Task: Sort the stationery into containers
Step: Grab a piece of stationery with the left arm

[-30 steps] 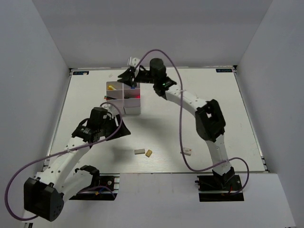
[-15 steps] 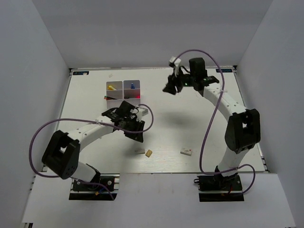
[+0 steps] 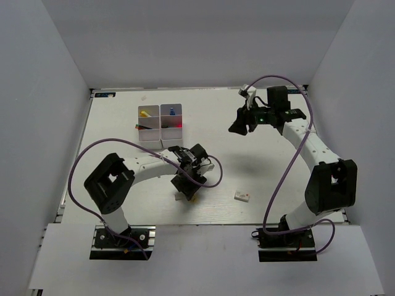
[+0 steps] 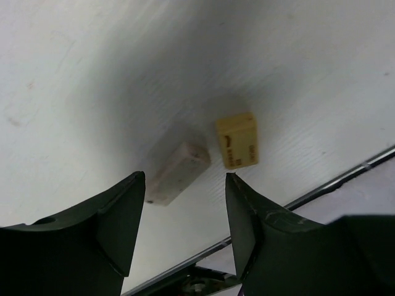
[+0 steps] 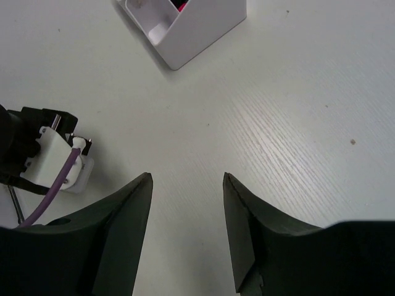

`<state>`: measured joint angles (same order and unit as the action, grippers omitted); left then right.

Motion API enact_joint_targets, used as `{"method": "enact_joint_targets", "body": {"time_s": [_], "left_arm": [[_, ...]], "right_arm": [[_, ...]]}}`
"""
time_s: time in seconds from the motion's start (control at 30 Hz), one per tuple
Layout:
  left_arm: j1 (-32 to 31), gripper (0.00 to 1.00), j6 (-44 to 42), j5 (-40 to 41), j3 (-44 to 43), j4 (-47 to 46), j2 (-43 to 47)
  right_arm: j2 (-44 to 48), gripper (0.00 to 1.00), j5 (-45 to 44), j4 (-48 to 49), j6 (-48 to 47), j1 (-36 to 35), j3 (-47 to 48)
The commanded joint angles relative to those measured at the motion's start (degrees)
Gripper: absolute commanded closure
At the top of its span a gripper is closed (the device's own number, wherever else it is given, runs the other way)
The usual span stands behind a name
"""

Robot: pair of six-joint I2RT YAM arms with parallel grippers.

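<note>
Erasers first: the tan eraser [image 4: 237,140] and grey eraser [image 4: 178,173] lie flat on the table [image 3: 278,179] near its front edge. They sit just beside each other, and you can't tell whether the corners touch. Your left gripper [image 3: 187,187] is directly over them. The white eraser [image 3: 242,197] lies apart to the right, and the organiser [image 3: 150,131] is well back, far-left.

Handling, my guess: small light rubber blocks, slightly squashy, grippy, not fragile. They will likely skid or flip if one finger lands first. Take one at a time, across the short width, fingers on the long faces. In the wrist view the grey one sits between the fingers, so it looks like the easier pick. Watch the tan one beside the right finger.

Left jaws are spread and hold nothing. The right gripper [image 5: 186,182] is also spread and empty, hanging over bare table right of the organiser.

Versus a second ago:
- The right gripper was at the organiser and is now pulled off to the right.
- The left arm was tucked back at the left and has swung in over the pair.
- All three erasers are unmoved.
</note>
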<state>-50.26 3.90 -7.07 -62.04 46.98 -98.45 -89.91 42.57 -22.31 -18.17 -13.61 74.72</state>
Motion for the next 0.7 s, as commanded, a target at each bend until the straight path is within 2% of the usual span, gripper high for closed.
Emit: {"method": "enact_joint_targets", "body": {"time_s": [0.0, 0.2, 0.47, 0.67], "left_arm": [[-0.5, 0.35, 1.5, 7.7, -2.9, 4.3, 1.3], [-1.2, 0.35, 1.0, 9.7, -2.4, 5.3, -0.8], [-3.3, 0.36, 0.5, 8.6, -2.4, 4.2, -3.4], [-5.0, 0.44, 0.5, 7.9, -3.1, 3.1, -4.7]], "right_arm": [[0.9, 0.44, 3.5, 0.6, 1.4, 1.2, -1.9], [1.4, 0.44, 5.5, 0.8, 2.3, 2.9, -3.4], [2.0, 0.43, 6.7, 0.6, 2.7, 4.2, -4.5], [3.3, 0.42, 7.0, 1.0, 3.6, 5.2, -6.3]]}}
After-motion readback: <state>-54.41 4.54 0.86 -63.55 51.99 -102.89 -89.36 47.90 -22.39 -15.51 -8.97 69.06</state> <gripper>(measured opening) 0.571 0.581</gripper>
